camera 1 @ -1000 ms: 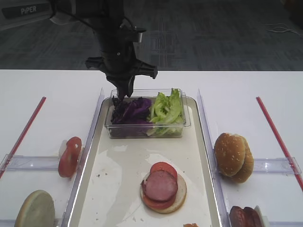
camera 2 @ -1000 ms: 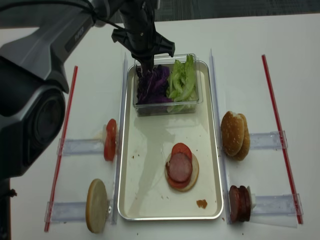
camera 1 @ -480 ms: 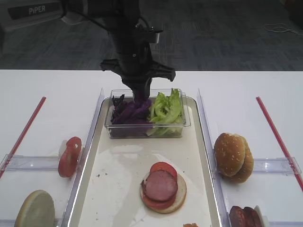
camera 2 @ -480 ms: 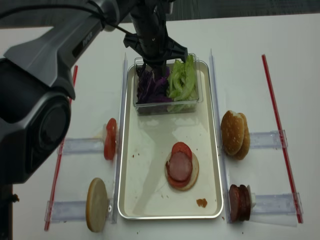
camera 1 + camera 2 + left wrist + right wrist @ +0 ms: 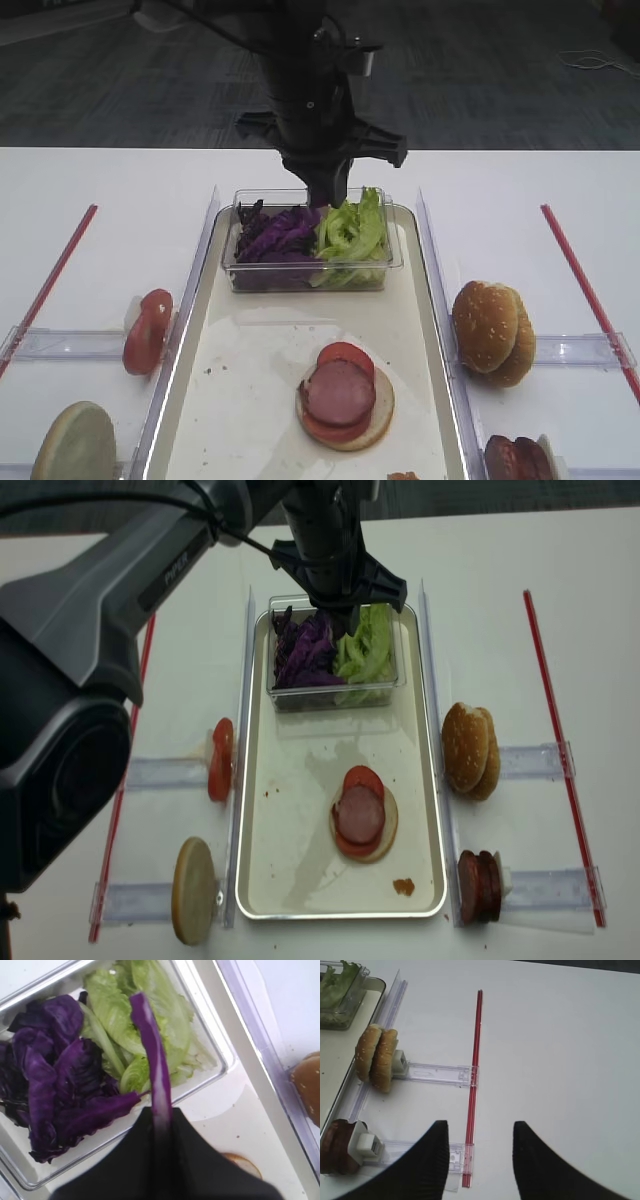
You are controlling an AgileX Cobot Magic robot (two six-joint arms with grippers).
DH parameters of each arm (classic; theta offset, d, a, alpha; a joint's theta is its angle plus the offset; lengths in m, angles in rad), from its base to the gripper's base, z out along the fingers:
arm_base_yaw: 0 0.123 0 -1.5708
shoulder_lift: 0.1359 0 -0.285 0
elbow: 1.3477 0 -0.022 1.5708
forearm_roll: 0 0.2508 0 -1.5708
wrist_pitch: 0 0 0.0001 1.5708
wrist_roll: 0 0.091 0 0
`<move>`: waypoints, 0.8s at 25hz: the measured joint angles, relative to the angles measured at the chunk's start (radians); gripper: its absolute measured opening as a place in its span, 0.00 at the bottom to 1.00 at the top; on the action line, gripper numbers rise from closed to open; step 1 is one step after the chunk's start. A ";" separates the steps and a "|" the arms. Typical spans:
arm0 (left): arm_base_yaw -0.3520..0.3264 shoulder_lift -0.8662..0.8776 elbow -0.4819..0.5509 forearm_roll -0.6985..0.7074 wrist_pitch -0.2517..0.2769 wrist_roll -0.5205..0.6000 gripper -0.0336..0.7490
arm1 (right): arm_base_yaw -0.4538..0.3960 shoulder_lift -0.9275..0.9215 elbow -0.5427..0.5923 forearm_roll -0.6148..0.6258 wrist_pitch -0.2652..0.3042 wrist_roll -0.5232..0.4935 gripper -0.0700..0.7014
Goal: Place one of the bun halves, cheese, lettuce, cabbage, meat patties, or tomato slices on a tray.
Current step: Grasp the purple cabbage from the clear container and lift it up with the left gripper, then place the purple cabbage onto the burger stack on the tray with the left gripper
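- A stack of bun half, tomato slices (image 5: 345, 356) and a meat patty (image 5: 339, 392) sits on the near part of the cream tray (image 5: 250, 400).
- Bun halves (image 5: 492, 332) stand on edge in a holder on the white table (image 5: 100, 250), right of the tray.
- At the tray's far end, a clear tub (image 5: 310, 270) holds purple shreds beside lettuce (image 5: 352, 228).
- Above the tub, the left gripper (image 5: 161, 1122) is clamped on one cabbage (image 5: 152, 1055) strip, held over the lettuce.
- The right gripper (image 5: 477, 1157) hovers with jaws apart, holding nothing.
- No legible writing appears.
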 joint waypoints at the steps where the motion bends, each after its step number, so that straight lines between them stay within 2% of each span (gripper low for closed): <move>1: -0.007 -0.007 0.002 0.000 0.000 0.000 0.08 | 0.000 0.000 0.000 0.000 0.000 0.000 0.52; 4: -0.025 -0.041 0.034 0.000 0.000 0.000 0.08 | 0.000 0.000 0.000 0.000 0.000 0.000 0.52; 14: -0.069 -0.164 0.253 -0.005 0.000 -0.002 0.08 | 0.000 0.000 0.000 0.000 0.000 0.002 0.52; 20: -0.109 -0.225 0.343 -0.005 0.000 -0.003 0.08 | 0.000 0.000 0.000 0.000 0.000 0.002 0.52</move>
